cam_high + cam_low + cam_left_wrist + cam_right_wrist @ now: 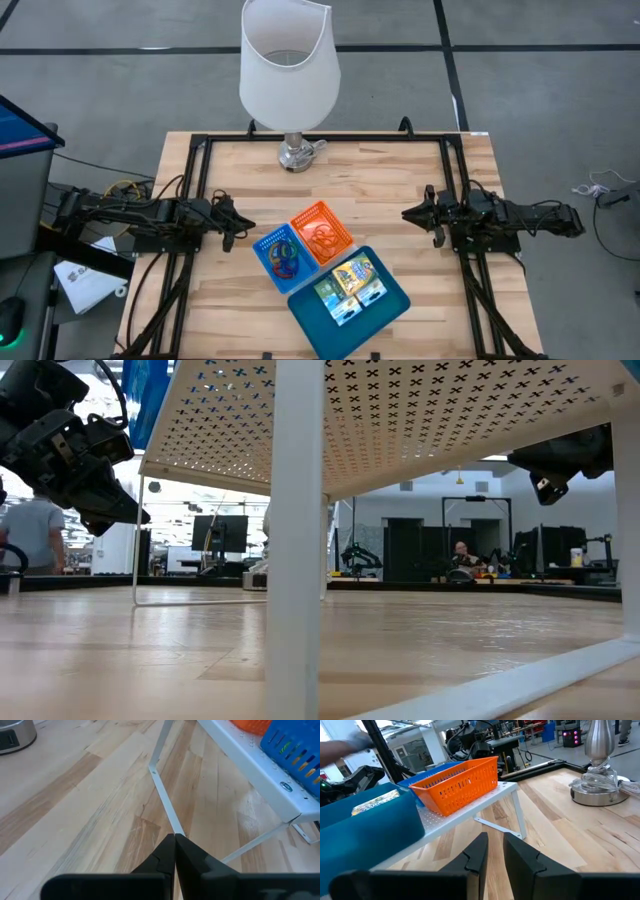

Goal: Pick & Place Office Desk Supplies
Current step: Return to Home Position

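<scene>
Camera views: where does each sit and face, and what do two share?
High: overhead, straight down on table; left arm, right arm show.
Low: tabletop level, under white shelf; arms at top corners.
Left wrist: past shut jaws, toward shelf legs.
Right wrist: past parted jaws, toward orange bin.
Shared: orange bin, high and right wrist.

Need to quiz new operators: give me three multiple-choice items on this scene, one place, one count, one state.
1. The orange bin stands: A on the white shelf beside the blue bin; B on the floor; C under the shelf.
2. Containers on the shelf: A one; B three; C five.
3. The left tool, at the table's left: A shut, empty; B wide open; C shut on a box.
Key: A, both wrist views show it; B, two bins plus the blue tray; A, its fingers meet, nothing between. The right tool waits opposite.
</scene>
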